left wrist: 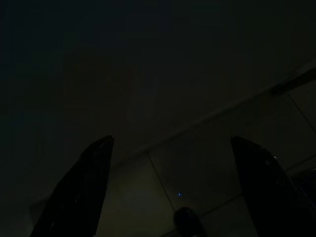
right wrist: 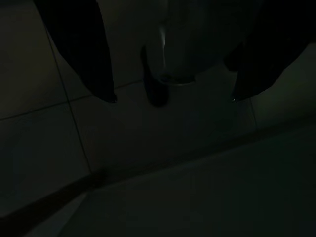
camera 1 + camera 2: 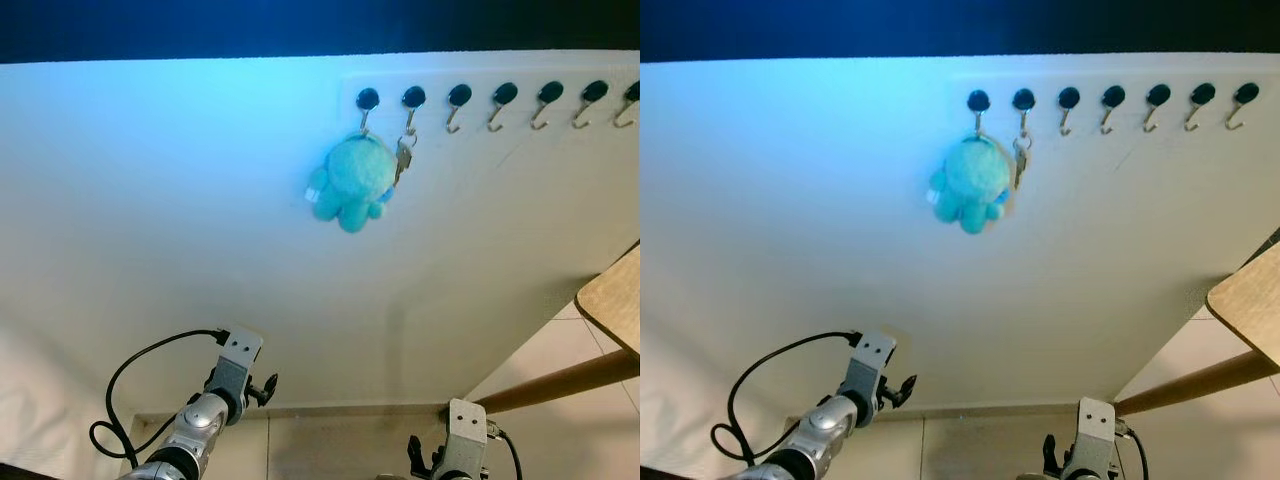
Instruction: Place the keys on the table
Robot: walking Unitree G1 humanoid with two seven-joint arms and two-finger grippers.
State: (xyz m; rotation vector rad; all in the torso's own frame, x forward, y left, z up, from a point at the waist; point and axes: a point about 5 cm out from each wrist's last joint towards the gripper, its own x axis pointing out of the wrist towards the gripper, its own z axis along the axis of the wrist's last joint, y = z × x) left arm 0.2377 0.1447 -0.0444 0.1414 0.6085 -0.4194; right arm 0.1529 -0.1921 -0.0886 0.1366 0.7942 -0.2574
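Our left gripper point(image 1: 170, 187) and right gripper point(image 2: 173, 96) hang low, fingers spread, holding nothing. Upper centre of the frame, the metal keys point(image 3: 403, 157) with their fluffy teal plush keyring point(image 3: 349, 182) hang from black wall hooks point(image 3: 413, 98); the light wooden table point(image 3: 612, 300) sits at right.

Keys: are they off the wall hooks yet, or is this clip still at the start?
Nothing looks done. The keys hang on a wall hook beside a teal plush keychain. Nothing is in hand: the left gripper and right gripper are low and open. Left: unhook the keys and carry them to the table.
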